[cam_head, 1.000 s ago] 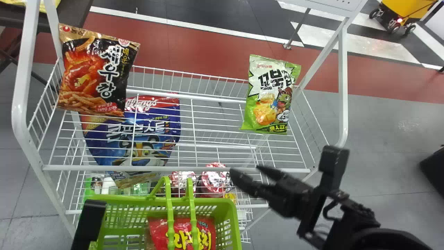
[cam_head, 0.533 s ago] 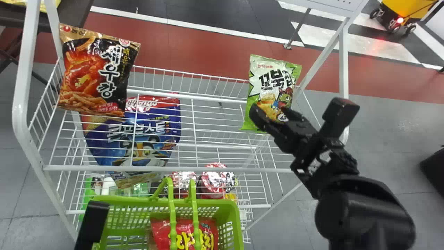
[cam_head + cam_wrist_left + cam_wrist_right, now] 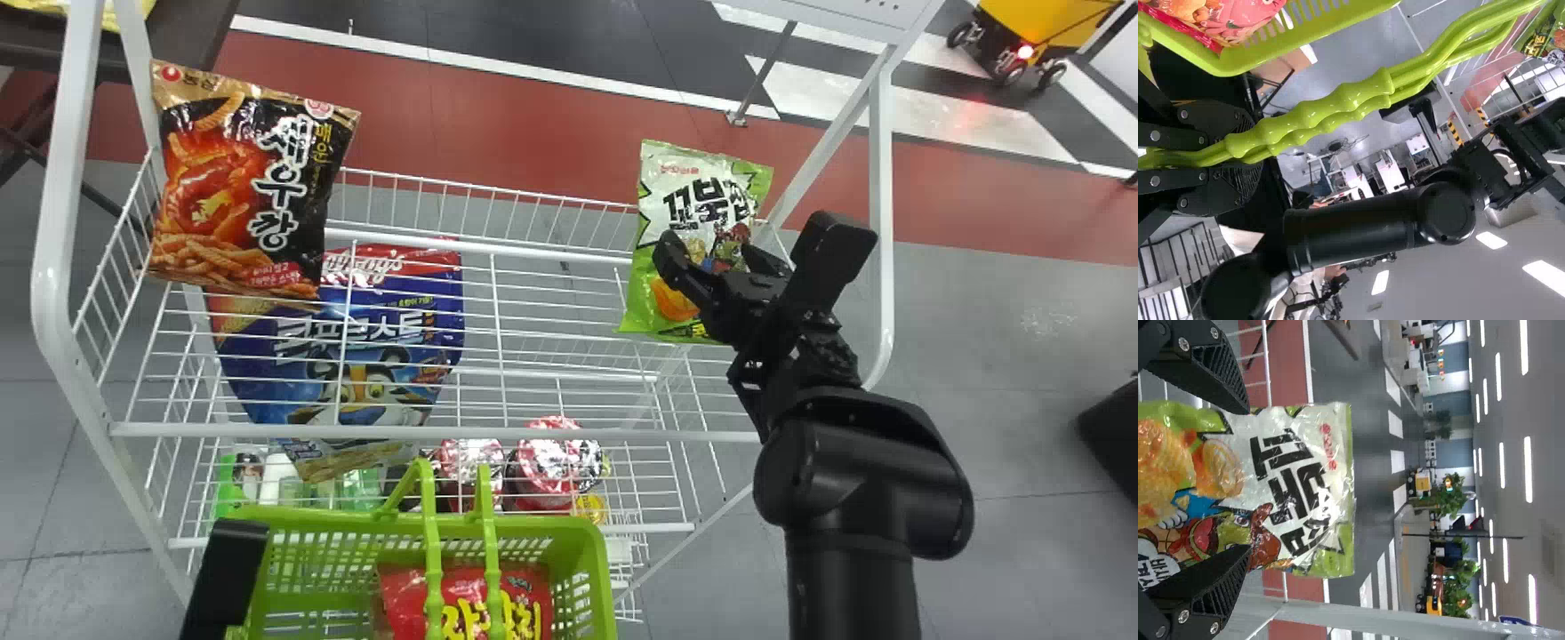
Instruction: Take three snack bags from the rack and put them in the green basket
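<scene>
The rack [image 3: 55, 284] is smooth white metal. Low in the frame, the basket [image 3: 542, 526] is shiny green plastic with bumpy handles [image 3: 1338, 99]. The dark snack bag [image 3: 209, 191] at upper left and the green snack bag [image 3: 662, 191] at upper right look glossy and crinkly.

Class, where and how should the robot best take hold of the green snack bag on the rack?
Probably by a pinch of its face near mid-height, from the front: the green snack bag stands upright, broad face toward the right end effector, whose open fingers span only part of its width.
</scene>
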Available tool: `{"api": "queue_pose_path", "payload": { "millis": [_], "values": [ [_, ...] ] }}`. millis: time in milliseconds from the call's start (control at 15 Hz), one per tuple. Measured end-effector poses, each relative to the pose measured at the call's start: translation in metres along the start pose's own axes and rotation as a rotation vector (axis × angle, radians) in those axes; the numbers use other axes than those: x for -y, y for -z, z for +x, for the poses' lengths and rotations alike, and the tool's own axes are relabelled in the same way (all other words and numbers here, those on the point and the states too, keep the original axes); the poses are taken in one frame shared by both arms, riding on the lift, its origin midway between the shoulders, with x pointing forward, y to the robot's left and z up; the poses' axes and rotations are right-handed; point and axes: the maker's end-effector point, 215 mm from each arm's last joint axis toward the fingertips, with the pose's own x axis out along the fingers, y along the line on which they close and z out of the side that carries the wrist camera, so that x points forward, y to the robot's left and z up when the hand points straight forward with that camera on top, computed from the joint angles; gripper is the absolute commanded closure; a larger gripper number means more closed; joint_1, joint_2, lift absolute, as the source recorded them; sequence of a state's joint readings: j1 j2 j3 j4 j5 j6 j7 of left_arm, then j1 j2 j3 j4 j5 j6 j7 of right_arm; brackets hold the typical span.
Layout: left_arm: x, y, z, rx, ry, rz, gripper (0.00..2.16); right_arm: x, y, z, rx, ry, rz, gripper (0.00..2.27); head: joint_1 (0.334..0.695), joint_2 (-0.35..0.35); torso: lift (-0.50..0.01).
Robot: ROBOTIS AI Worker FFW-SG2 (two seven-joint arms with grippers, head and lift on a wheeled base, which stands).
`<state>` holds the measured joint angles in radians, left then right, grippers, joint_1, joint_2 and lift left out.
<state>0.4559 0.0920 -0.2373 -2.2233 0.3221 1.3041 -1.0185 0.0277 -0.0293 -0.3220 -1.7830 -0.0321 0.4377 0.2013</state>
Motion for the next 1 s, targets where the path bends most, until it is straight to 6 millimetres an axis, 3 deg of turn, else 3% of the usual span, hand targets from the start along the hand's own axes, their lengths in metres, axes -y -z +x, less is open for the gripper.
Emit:
{"api": "queue_pose_path", "payload": {
  "millis": [67, 200, 400, 600, 800, 1000],
  "values": [
    [0.0, -0.001, 0.0, -0.001, 0.0, 0.001, 1.64, 0.004, 0.006, 0.004, -0.015, 0.0, -0.003, 0.38, 0.695, -0.35, -0.011],
    [-0.001, -0.001, 0.001, -0.002, -0.001, 0.003, 1.64, 0.003, 0.016, 0.008, -0.046, -0.033, -0.005, 1.97, 0.695, -0.35, -0.011],
    [-0.002, -0.001, 0.002, -0.004, -0.004, 0.002, 1.64, -0.008, 0.036, 0.006, -0.116, -0.094, 0.025, 2.2, 0.695, -0.35, -0.011],
    [-0.001, 0.001, 0.001, -0.003, -0.008, -0.001, 1.64, -0.008, 0.038, 0.003, -0.124, -0.11, 0.037, 2.2, 0.695, -0.35, -0.011],
    [-0.001, 0.003, 0.002, -0.006, -0.013, -0.001, 1.64, -0.004, 0.029, -0.012, -0.088, -0.115, 0.022, 2.2, 0.695, -0.35, -0.011],
    [-0.001, 0.003, 0.002, -0.008, -0.014, -0.001, 1.64, -0.003, 0.003, -0.043, -0.041, -0.141, 0.009, 2.2, 0.695, -0.35, -0.011]
  ]
}}
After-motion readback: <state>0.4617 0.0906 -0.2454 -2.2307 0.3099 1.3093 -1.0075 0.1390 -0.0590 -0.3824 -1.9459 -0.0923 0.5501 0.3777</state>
